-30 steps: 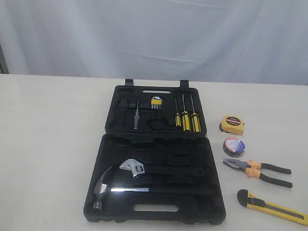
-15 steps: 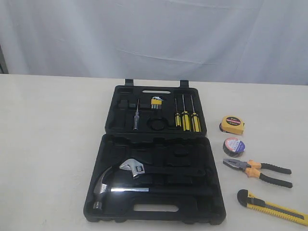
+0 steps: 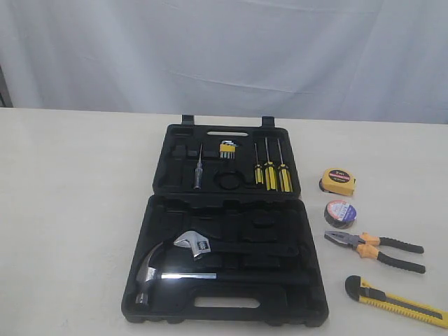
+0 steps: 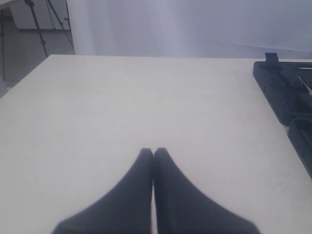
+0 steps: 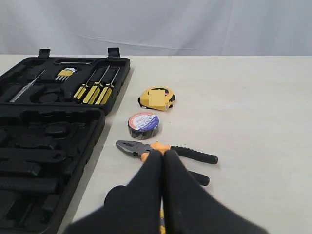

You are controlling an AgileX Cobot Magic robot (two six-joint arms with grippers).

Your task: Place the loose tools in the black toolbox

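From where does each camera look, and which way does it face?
Exterior view: raised before the table, looking down at the open black toolbox; no robot part shows.
Left wrist view: behind the shut left tool, facing across the table.
Right wrist view: behind the shut right tool, facing the pliers.
Shared: all three show the toolbox.

Looks like a lab recording setup, not a workshop: white curtain backdrop (image 3: pixel 224 49), plain cream table (image 3: pixel 70 210), tripod legs (image 4: pixel 40 24) beyond the table's corner.
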